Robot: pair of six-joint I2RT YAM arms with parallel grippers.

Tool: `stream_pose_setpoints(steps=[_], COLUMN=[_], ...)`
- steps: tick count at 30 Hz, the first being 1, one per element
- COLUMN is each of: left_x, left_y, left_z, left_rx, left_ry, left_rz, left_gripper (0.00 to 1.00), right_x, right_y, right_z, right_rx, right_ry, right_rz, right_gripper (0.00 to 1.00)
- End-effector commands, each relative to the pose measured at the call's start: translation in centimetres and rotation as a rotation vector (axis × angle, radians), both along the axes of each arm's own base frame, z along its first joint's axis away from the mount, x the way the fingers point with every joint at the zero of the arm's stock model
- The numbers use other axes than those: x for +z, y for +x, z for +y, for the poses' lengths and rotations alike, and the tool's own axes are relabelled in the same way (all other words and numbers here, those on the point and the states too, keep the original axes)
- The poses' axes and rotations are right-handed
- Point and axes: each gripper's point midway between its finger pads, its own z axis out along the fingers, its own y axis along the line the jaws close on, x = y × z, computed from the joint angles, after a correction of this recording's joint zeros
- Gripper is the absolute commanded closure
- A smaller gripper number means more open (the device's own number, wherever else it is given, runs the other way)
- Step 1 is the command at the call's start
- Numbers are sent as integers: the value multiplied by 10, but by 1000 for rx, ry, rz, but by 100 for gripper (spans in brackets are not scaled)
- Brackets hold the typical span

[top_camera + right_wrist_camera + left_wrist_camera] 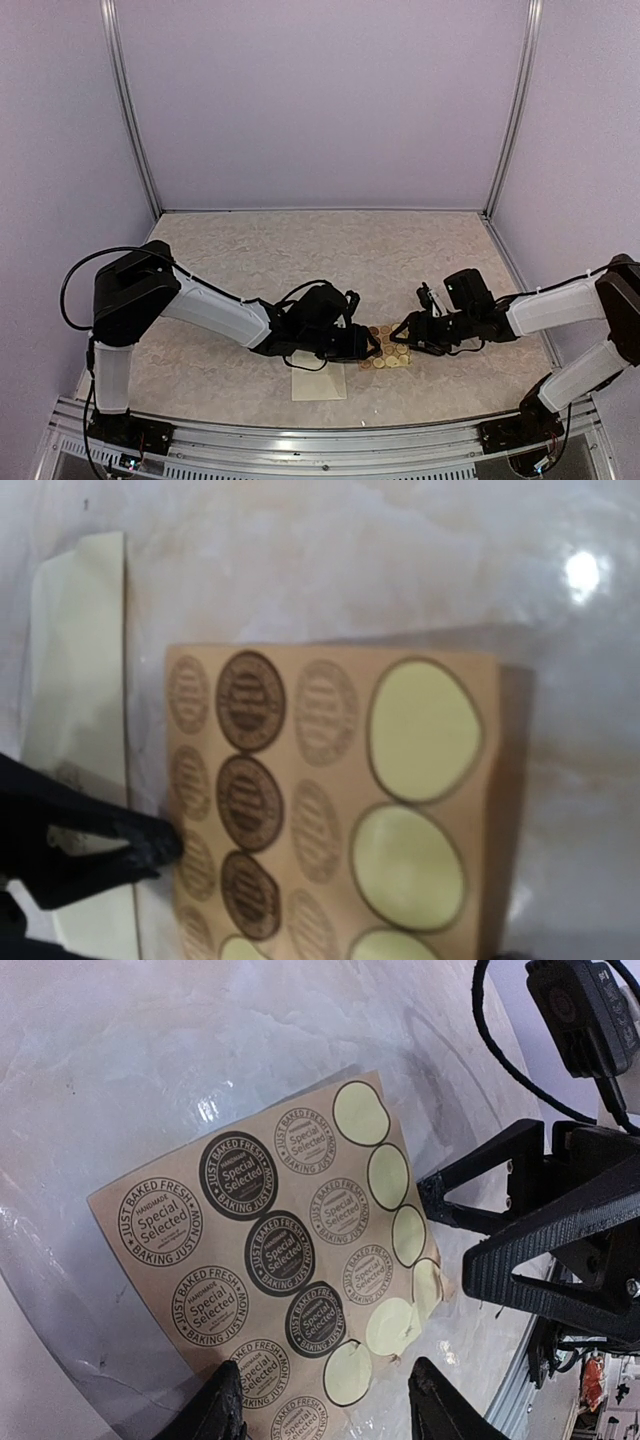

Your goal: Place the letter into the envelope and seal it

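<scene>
The cream envelope [318, 385] lies flat near the table's front edge, partly under my left gripper [368, 345]; in the right wrist view the envelope [80, 660] is at the left. The letter does not show. A tan sticker sheet [270, 1250] lies between both grippers, with several rounds peeled off. My left gripper [330, 1410] is open, its fingers [215, 1405] straddling the sheet's near edge, one touching it. My right gripper [447, 1230] hovers open at the sheet's other side, holding nothing. In the right wrist view the sticker sheet [330, 780] fills the lower middle of the frame.
The marbled tabletop [300, 260] stretches back to lilac walls with metal posts [135, 120]. A metal rail [320, 440] runs along the near edge. Cables [500, 1060] hang from the right arm.
</scene>
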Motion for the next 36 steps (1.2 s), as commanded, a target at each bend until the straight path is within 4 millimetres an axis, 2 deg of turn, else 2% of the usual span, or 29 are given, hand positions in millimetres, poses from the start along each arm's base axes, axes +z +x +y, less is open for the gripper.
stream_pose_setpoints(steps=[1,6,11,16,19,22,25,26,29,30,33,34,36], left_x=[-19,-19,-16,-9,-3,10,41,62,102,127,159,179,200], left_y=[-7,-7,-6,-3,0,6,16,20,26,25,23,19,11], left_z=[3,3,3,3,4,6,15,21,41,49,74,83,97], left_rx=[-17,-16,-11,-3,6,27,63,84,129,141,162,159,135], left_ry=[42,42,39,31,26,14,-15,-40,-67,-97,-105,-134,-157], left_rz=[19,17,11,-3,-23,-65,-147,-189,-290,-331,-405,-437,-488], left_gripper=[47,47,48,48,48,48,45,44,36,33,23,21,19], right_x=[-8,-7,-7,-3,7,25,50,63,96,106,140,152,175], right_y=[1,3,5,5,5,6,6,6,2,0,-9,-13,-22], right_z=[2,7,7,5,6,8,11,13,22,25,33,36,43], right_rx=[-4,2,-11,-23,-27,-24,-2,12,91,122,212,244,319], right_ry=[12,31,31,39,64,109,154,178,236,256,318,346,405], right_rz=[32,32,35,22,2,-47,-111,-144,-218,-240,-308,-330,-372], right_gripper=[32,39,73,97,100,100,100,100,100,100,100,100,100])
